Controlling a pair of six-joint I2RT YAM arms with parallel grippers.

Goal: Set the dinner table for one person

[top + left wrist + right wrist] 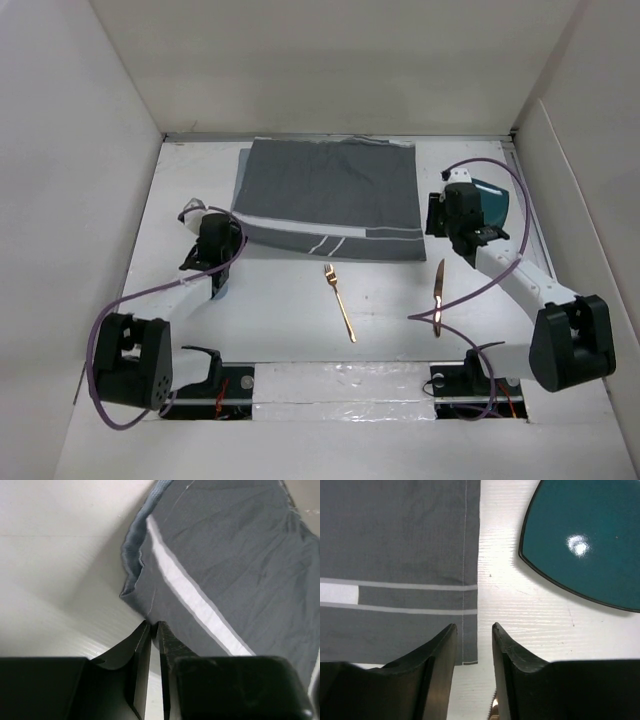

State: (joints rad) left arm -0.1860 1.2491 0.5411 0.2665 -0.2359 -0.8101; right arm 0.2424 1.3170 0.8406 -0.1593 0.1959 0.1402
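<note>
A grey placemat (pixel 330 200) with white stripes lies at the back middle of the white dinner table (pixel 290 320). Its front left part is slightly curled up. My left gripper (pixel 230 235) is at that left edge, and in the left wrist view its jaws (pixel 154 625) are pinched on the edge of the placemat (pixel 225 555). My right gripper (pixel 436 222) is open and empty over the placemat's front right corner (pixel 470 650). A teal plate (pixel 492 200) lies just right of it and also shows in the right wrist view (pixel 585 540). A gold fork (pixel 340 302) and a gold knife (pixel 438 296) lie in front.
White walls close in the table on the left, back and right. The arm bases stand at the near edge.
</note>
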